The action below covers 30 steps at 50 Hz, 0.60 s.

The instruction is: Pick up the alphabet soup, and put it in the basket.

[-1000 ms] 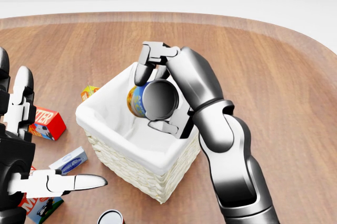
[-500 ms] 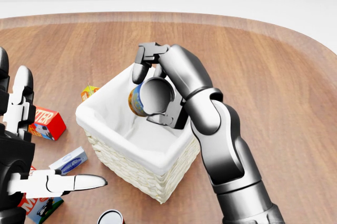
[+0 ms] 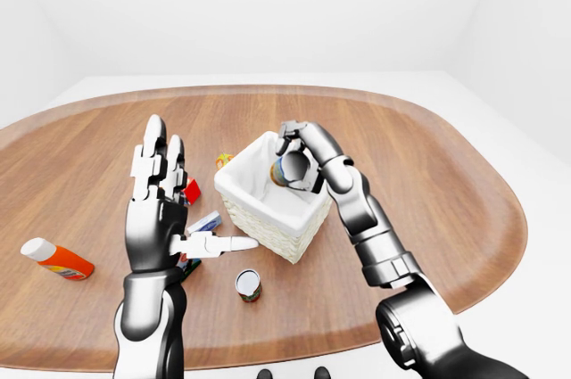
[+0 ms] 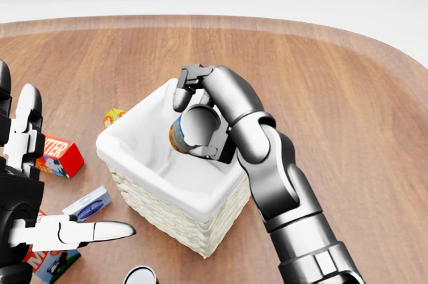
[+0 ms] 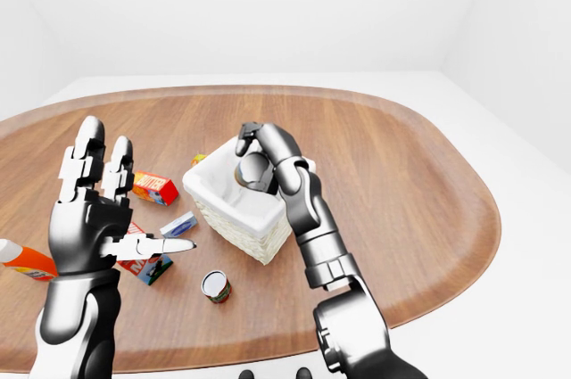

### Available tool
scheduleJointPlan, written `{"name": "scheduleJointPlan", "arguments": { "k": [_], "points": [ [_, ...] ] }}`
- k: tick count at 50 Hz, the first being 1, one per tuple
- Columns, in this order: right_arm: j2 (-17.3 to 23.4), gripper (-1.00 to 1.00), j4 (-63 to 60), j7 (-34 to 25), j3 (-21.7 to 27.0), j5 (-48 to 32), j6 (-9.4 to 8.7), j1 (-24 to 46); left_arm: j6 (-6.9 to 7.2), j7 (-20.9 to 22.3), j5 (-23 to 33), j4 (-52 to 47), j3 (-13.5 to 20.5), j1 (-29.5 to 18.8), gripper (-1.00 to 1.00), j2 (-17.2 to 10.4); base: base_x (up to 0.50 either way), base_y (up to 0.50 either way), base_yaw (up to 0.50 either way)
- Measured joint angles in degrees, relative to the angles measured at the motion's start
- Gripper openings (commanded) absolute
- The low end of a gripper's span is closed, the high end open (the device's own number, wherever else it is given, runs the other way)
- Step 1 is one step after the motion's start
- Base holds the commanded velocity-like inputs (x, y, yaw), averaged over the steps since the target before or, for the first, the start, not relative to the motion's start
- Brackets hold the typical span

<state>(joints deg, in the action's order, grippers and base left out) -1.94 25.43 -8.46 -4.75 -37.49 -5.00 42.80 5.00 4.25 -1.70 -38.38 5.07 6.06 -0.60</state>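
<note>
The right hand (image 4: 200, 120), glossy grey metal with three fingers, closes around the alphabet soup, a small round can with a yellow-and-blue label and a grey metal end (image 4: 189, 130). One dark fingertip (image 4: 181, 100) curls over the can's top side, and another presses its underside. Tilted on its side, the can hangs within the mouth of the white-lined woven wicker basket (image 4: 174, 214), just below the fingers and above the white cloth lining. The left hand (image 3: 159, 214) stands raised and empty, fingers pointing up close together, thumb pointing toward the basket. Beside that thumb lie a red rectangular carton (image 4: 59, 156) and a small blue-and-white box (image 4: 88, 204); below it stands a dark-labelled tin (image 3: 247, 284).
</note>
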Motion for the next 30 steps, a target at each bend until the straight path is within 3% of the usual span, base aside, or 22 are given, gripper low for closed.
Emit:
{"name": "scheduleJointPlan", "arguments": {
  "k": [30],
  "points": [
    [-0.38,-1.0,8.91,2.34,-0.15,-0.47,0.0,2.56,0.0,-0.01,-0.06,0.01,0.0,-0.04,1.0,-0.02,0.0,0.0,0.0]
  ]
}}
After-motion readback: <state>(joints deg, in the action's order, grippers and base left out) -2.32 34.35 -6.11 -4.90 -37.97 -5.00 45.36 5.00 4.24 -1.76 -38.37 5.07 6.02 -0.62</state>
